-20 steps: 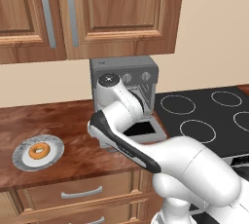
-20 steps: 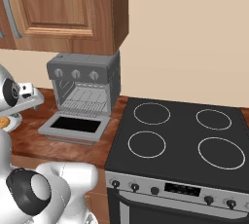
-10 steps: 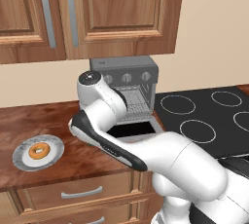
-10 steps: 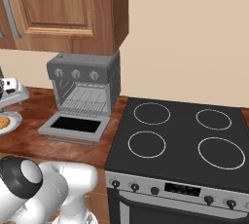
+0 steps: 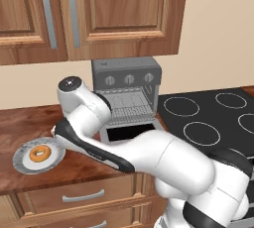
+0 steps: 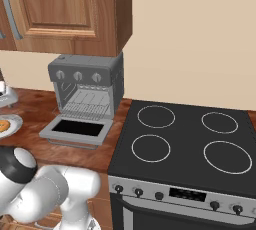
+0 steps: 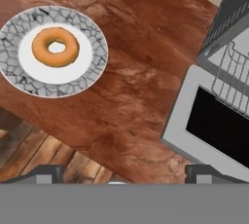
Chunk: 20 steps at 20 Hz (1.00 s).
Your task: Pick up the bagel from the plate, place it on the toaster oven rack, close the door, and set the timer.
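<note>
The bagel [image 7: 55, 46] [image 5: 39, 153], a golden-orange ring, lies in the middle of the plate [image 7: 92, 28] [image 5: 19, 161] on the brown counter, left of the toaster oven [image 5: 126, 76]. The door [image 7: 214, 121] [image 5: 126, 134] hangs open and flat in front of the oven, and the wire toaster oven rack [image 5: 129, 107] [image 6: 90, 108] sits bare inside. My gripper [image 7: 125, 175] hovers above the counter between plate and door, open, its fingertips [image 7: 46, 173] wide apart with nothing between them. The bagel lies up and to the left of them in the hand view.
A black stove [image 6: 185, 139] with several burners adjoins the counter on the right. Wooden cabinets [image 5: 99, 14] hang above the oven. The counter's front edge and floor [image 7: 44, 155] lie close to the plate. Three knobs [image 5: 129, 79] line the oven's top.
The arm has swung left, away from the oven front and toward the plate. The gripper stays open; bagel, plate and door have not moved.
</note>
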Motion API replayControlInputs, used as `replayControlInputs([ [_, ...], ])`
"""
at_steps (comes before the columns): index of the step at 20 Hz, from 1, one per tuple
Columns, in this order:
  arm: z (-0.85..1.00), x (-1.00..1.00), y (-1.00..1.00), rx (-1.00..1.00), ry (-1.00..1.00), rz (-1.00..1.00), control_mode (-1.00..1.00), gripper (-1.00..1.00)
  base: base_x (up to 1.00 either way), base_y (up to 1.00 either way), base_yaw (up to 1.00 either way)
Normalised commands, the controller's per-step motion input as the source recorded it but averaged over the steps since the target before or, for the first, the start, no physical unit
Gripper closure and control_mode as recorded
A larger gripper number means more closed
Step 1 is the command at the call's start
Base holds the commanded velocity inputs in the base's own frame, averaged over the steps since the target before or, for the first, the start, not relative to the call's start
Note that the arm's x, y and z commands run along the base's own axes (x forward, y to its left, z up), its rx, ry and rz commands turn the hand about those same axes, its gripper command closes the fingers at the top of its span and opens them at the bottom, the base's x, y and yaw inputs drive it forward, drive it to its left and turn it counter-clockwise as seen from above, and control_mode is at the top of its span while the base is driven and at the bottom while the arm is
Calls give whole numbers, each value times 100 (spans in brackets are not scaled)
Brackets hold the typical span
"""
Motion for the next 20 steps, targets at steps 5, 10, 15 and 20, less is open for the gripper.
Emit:
replayControlInputs([
  [5, -44, -3, 10, 2, 0, 0, -100, -100, 0, 0, 0],
  [10, -47, 0, 0, 7, 0, 0, -100, -100, 0, 0, 0],
  [15, -29, 14, 16, 16, 3, 0, -100, -100, 0, 0, 0],
  [20, -13, 19, 34, 19, 5, 0, -100, -100, 0, 0, 0],
])
